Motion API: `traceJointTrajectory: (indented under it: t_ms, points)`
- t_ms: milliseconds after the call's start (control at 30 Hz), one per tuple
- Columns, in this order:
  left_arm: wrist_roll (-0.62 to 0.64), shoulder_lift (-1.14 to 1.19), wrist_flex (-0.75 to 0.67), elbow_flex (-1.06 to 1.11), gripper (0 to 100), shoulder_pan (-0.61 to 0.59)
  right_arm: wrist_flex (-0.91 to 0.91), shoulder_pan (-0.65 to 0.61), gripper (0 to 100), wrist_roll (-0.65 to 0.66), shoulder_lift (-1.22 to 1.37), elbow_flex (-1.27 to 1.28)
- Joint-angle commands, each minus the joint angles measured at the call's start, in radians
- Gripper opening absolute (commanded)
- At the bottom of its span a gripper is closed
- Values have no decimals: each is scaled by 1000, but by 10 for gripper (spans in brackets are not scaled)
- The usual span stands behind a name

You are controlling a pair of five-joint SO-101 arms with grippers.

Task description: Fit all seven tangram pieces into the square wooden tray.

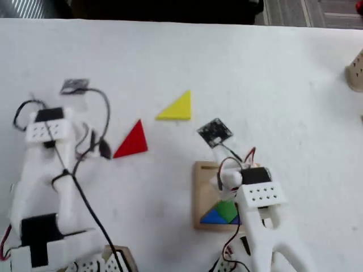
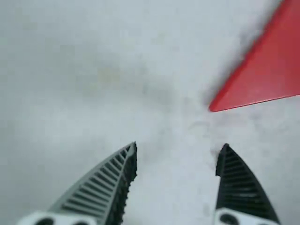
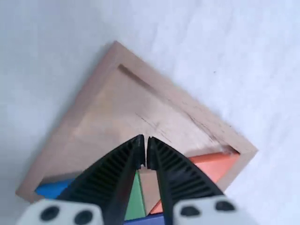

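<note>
- White table [image 1: 170, 56]; tray [image 1: 200, 190] sits near the right arm, roughly half of its floor bare wood.
- Placed so far: blue piece [image 1: 212, 216], green piece [image 1: 227, 208] and orange piece [image 3: 213, 164], packed together at one side of the tray (the arm hides part of that side, so the full count cannot be told).
- Not yet placed: red triangle [image 1: 132, 141] and yellow triangle [image 1: 177, 107], both flat on the table, well apart from the tray.
- Judgement: around midway; the bare half looks suited to the two big triangles.
- Left gripper [image 2: 178, 147]: jaws spread wide, holding nothing, tips low over the table, red triangle's corner [image 2: 262, 70] near but not between them.
- Right gripper [image 3: 144, 140]: jaws almost pressed together, a thin slit between, nothing pinched; tips over the tray floor [image 3: 117, 108] beside the green piece (contact with the wood cannot be told).
</note>
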Motion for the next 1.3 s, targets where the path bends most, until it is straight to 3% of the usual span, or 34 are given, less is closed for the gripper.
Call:
traceJointTrajectory:
  t_ms: [0, 100, 267, 400, 533, 633, 900, 1267]
  points:
    - [6, -110, -146, 181, 273, -208, 124, -174, 22, -164, -2, -207]
    - [12, -131, -224, 261, 273, -295, 117, -300, 59, -330, -1, -292]
    - [14, -125, -281, 284, 273, -355, -90, -401, 194, -569, 70, -296]
    - [14, -125, -345, 304, 272, -355, -300, -472, 198, -637, 205, -304]
    - [14, -125, -353, 305, 272, -355, -559, -524, 201, -804, 380, -307]
    - [14, -125, -354, 304, 272, -354, -636, -529, 204, -902, 510, -385]
    - [14, -125, -382, 308, 272, -311, -507, -530, 324, -1203, 883, -761]
    - [9, -125, -382, 308, 272, -311, -153, -578, 324, -1350, 1300, -1339]
